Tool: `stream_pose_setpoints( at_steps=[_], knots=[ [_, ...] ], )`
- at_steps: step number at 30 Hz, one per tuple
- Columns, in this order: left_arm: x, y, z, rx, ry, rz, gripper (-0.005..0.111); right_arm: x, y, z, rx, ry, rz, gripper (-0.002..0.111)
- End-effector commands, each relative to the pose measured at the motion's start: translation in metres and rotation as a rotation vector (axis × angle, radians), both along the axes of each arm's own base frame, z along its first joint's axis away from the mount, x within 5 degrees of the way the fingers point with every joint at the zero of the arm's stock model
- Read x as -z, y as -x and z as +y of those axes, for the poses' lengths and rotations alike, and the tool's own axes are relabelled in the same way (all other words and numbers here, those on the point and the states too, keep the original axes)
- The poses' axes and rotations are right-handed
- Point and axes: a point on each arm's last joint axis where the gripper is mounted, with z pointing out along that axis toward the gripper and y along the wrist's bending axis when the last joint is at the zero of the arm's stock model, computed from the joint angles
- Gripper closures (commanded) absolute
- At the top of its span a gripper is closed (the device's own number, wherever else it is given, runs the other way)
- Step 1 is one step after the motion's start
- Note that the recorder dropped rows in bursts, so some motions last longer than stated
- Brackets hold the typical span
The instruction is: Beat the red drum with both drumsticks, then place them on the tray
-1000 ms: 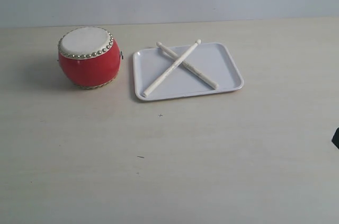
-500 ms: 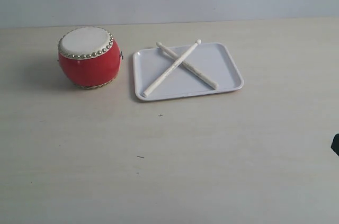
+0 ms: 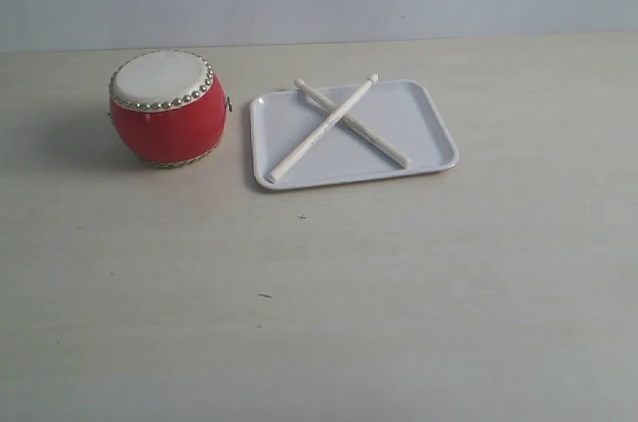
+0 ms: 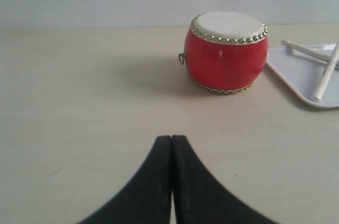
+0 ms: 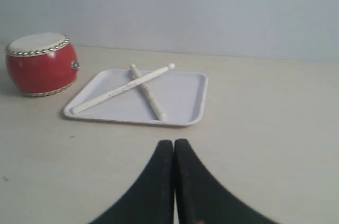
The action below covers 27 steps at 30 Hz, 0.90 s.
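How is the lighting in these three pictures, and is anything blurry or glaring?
Exterior view: soft, even light; the red drum throws only a faint shadow on the table, away from the tray. Left wrist view: a faint sheen on the drum's glossy body; the shut left gripper is featureless black. Right wrist view: slightly hazy; the shut right gripper equally dark.

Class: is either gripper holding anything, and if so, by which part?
Nothing: left gripper and right gripper are shut and empty; both drumsticks lie on the tray.

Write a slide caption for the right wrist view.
Shut right gripper faces crossed drumsticks on the white tray, red drum beside it.
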Motion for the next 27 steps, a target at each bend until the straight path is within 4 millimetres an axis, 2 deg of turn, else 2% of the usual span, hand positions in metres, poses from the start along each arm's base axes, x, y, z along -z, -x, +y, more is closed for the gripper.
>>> stream_pose_setpoints(
  at_steps=[1,8,15,19,27],
  knots=[
    [-0.001,0.0002,0.0003,-0.005,0.002,-0.013,0.107,0.001,-0.0008,-0.0062,0.12,-0.03,0.001,0.108],
    [-0.001,0.0002,0.0003,-0.005,0.002,-0.013,0.107,0.002,-0.0009,-0.0129,0.25,-0.058,0.013,0.108],
    [-0.001,0.0002,0.0003,-0.005,0.002,-0.013,0.107,0.0056,-0.0001,-0.013,0.246,-0.027,0.051,0.108],
    [-0.001,0.0002,0.0003,-0.005,0.002,-0.013,0.107,0.0054,-0.0001,-0.013,0.227,0.057,0.04,0.108],
    [-0.001,0.0002,0.0003,-0.005,0.002,-0.013,0.107,0.0054,-0.0001,-0.0129,0.225,0.059,0.04,0.108]
  ],
)
